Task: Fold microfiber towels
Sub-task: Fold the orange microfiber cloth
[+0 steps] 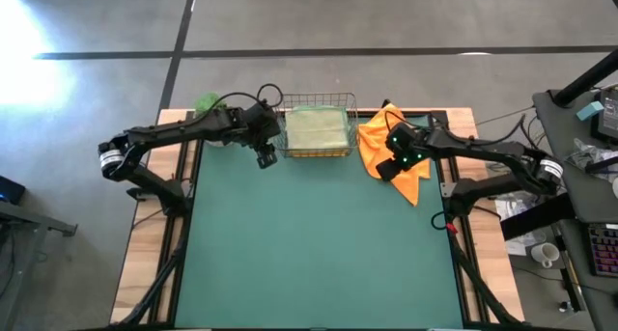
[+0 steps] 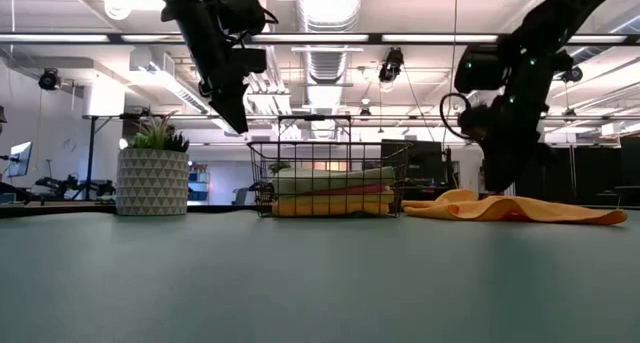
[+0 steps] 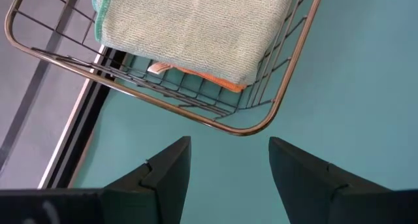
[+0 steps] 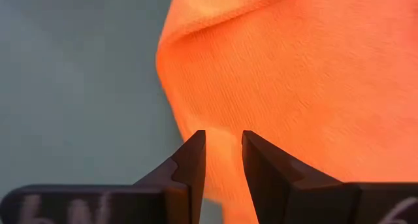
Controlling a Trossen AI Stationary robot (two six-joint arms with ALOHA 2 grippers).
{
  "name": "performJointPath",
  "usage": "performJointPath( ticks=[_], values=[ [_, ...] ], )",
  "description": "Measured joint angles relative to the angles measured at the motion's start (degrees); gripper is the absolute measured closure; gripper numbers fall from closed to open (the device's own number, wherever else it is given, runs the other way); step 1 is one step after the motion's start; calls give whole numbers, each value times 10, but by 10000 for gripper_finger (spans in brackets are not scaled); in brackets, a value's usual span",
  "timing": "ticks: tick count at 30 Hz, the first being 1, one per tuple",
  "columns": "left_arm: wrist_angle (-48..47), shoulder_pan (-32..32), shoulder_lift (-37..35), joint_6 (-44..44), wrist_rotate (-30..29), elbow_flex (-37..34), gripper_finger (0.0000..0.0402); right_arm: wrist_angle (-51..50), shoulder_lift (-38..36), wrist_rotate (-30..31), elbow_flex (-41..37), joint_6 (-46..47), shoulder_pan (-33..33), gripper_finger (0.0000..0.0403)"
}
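Right gripper (image 4: 220, 149) is pinching the edge of one orange towel (image 1: 410, 169) lying rumpled beside the wire basket (image 1: 316, 103). Sage towel (image 1: 316, 130) is topping the basket stack. Left gripper (image 3: 228, 160) is hovering, fingers apart, near one potted plant (image 2: 153, 178).

I couldn't count the folded towels (image 2: 335, 191) stacked in the wire basket (image 1: 316, 104); only edges showed under the sage one (image 3: 189, 28). The right arm covered part of the orange towel (image 1: 413, 181).

Overhead and level table views share the basket (image 1: 317, 130).
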Motion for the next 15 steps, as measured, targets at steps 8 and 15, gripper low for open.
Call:
performJointPath(
  ticks=[8,15],
  values=[
    [0,-1,0,0,0,0,212,47,24,10,-42,30,11,312],
    [1,-1,0,0,0,0,212,58,48,9,-51,69,80,312]
  ],
)
